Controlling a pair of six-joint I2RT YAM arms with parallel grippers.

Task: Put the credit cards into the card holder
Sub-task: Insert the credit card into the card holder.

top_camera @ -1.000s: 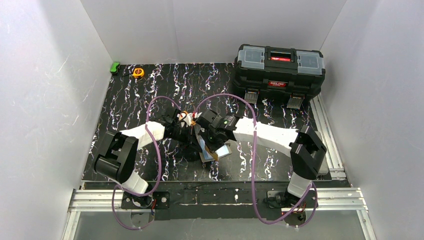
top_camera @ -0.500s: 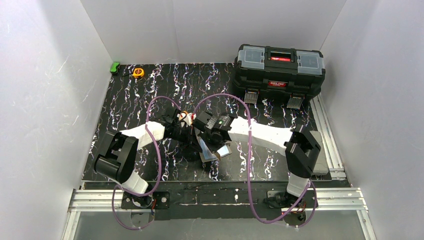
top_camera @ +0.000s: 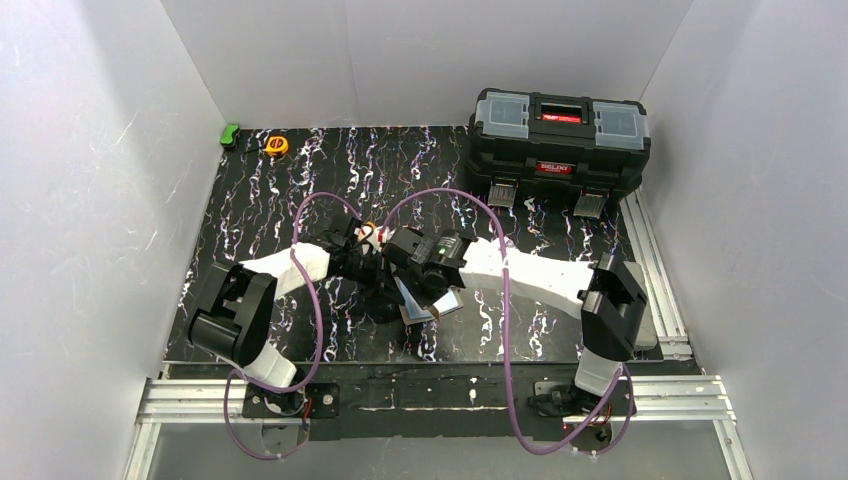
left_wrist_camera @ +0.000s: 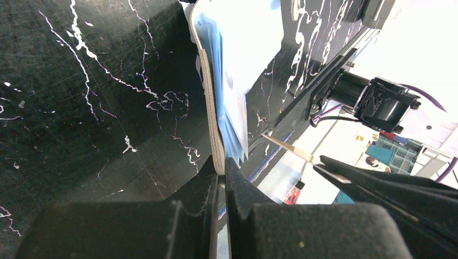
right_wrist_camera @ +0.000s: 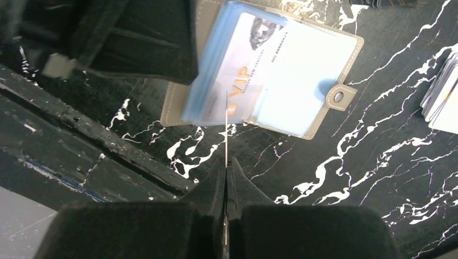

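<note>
The taupe card holder (right_wrist_camera: 324, 65) lies open on the black marbled table, its snap tab (right_wrist_camera: 339, 97) to the right and pale blue clear pockets (right_wrist_camera: 254, 81) fanned up; one pocket shows a card printed VIP. My left gripper (left_wrist_camera: 221, 164) is shut on the holder's cover edge (left_wrist_camera: 211, 108) at its left side. My right gripper (right_wrist_camera: 226, 162) is shut on one thin credit card (right_wrist_camera: 226, 127), seen edge-on, its far edge at the pockets. More credit cards (right_wrist_camera: 443, 97) lie stacked at the right. In the top view both grippers meet over the holder (top_camera: 432, 305).
A black toolbox (top_camera: 560, 145) stands at the back right. A yellow tape measure (top_camera: 276, 145) and a small green item (top_camera: 230, 134) sit at the back left. The table's front rail (right_wrist_camera: 81, 135) runs just beside the holder.
My right gripper has turned a little, keeping the held card over the card holder. The left gripper has stayed on the holder.
</note>
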